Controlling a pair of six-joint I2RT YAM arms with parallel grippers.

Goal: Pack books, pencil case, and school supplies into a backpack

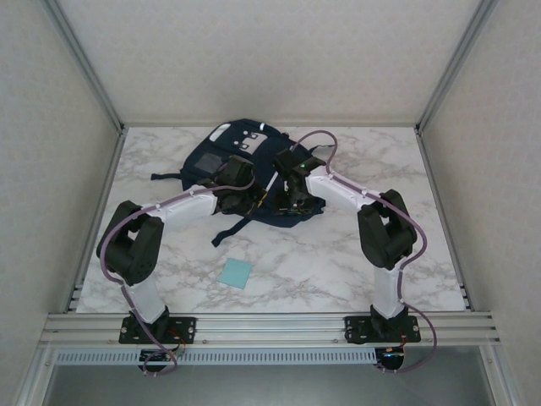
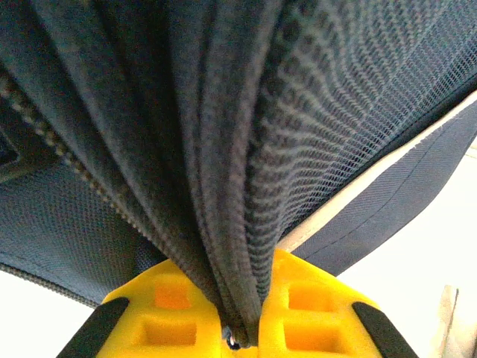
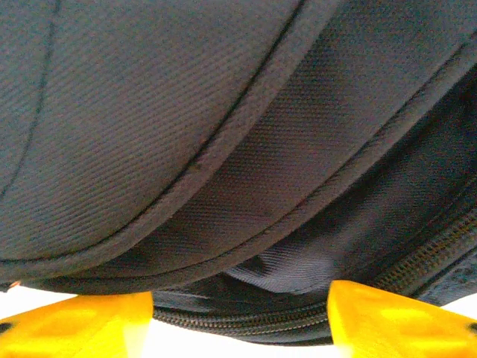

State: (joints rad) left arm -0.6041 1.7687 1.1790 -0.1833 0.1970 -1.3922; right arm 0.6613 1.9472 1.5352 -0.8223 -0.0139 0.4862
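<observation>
- Backpack point(image 1: 241, 161): limp fabric; pinch the zipper hem point(image 2: 227, 287)
- Left gripper point(image 2: 242, 309) clenched on that hem, 7 o'clock
- Right gripper point(image 3: 238, 317), 4 o'clock, spread, holding nothing

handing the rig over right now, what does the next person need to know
Grippers: the left gripper is shut, pinching a fold of the backpack at its zipper edge. The right gripper is open, its fingers apart at the backpack's zippered rim, gripping nothing.
Things: the backpack lies at the far middle of the table. The light-blue square pad lies on the table in front of it.
Done: cannot tell what is inside.
Left: the pad, at least, must go in.
</observation>
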